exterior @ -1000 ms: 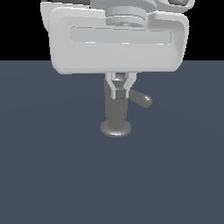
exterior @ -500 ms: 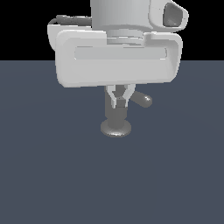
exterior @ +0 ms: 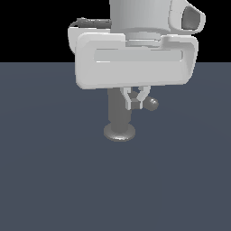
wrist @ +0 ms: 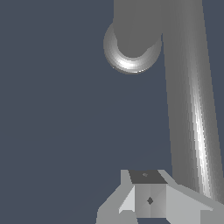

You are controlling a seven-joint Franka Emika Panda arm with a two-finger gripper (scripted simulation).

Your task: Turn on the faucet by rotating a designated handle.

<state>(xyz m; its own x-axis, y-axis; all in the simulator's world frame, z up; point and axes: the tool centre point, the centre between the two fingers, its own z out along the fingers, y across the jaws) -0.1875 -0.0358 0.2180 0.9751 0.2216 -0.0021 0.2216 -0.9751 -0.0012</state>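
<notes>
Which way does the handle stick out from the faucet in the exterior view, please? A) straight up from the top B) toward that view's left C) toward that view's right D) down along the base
C: the handle ends in a rounded tip on the exterior view's right of the faucet, just beside the gripper.

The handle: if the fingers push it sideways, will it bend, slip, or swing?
The handle looks like a rigid metal rod, so it probably won't bend. Its smooth rounded tip and glossy sheen suggest the fingers could slide off. It juts from the upright faucet, whose wide flared base likely resists tipping, so a push should probably swing the handle around it.
</notes>
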